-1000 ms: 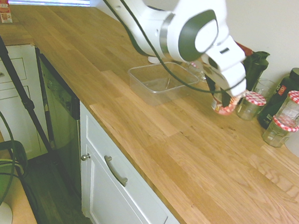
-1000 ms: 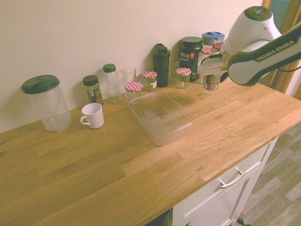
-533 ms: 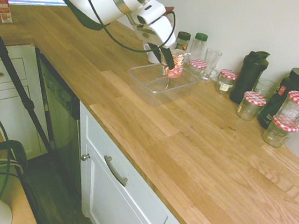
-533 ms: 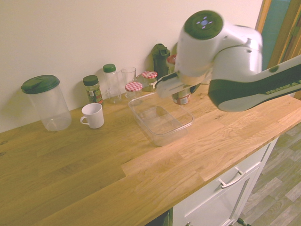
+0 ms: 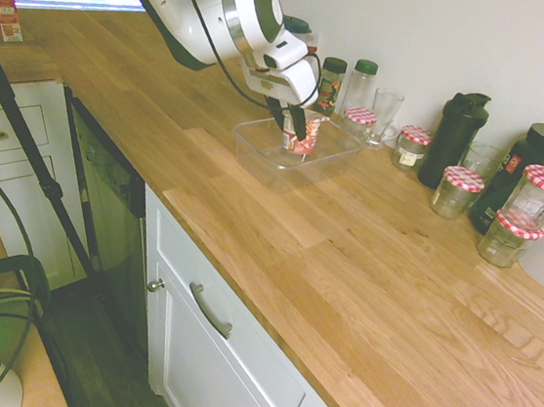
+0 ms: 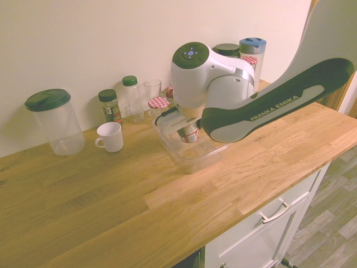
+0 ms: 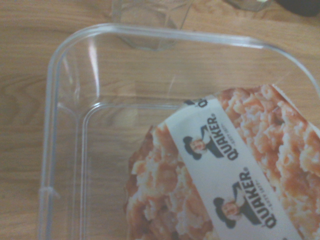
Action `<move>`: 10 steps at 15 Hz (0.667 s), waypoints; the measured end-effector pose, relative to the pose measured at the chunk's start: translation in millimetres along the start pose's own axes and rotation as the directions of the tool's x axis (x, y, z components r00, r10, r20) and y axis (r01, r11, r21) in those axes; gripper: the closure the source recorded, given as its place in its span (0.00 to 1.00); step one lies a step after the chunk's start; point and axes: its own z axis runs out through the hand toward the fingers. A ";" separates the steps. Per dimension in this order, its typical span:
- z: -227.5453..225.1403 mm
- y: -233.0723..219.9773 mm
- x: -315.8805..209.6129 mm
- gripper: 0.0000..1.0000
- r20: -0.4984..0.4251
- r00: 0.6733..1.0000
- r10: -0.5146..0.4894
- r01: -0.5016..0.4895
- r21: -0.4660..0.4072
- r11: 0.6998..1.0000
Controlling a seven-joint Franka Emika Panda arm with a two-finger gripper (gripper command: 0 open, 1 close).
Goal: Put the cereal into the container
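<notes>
Light wood-plank tabletop (image 5: 340, 300), pale wall; your dark fingers (image 5: 284, 116) clamp the red-and-white Quaker cup (image 5: 302, 134) over the clear rectangular plastic tub (image 5: 268, 167).

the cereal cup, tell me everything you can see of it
The cereal cup is small and round, with red and white printed sides. Its flat lid is on, showing orange-brown clusters and a pale band repeating the QUAKER name and a hatted figure. The gripper grips it by the sides, roughly upright, within the rim of the clear plastic container. Whether its base touches the container's floor, I cannot tell.
</notes>
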 end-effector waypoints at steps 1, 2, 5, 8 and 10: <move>2.7 1.0 1.5 1.00 0.028 1.000 -0.009 0.009 -0.002 1.000; 6.3 2.8 4.1 1.00 0.047 0.999 -0.014 0.014 -0.005 1.000; 17.8 8.9 13.7 1.00 0.074 0.997 -0.021 0.022 -0.017 1.000; 29.3 12.6 21.1 0.00 0.098 0.995 -0.024 0.027 -0.031 0.999; 29.4 11.3 22.4 0.00 0.106 0.994 -0.027 0.031 -0.034 0.999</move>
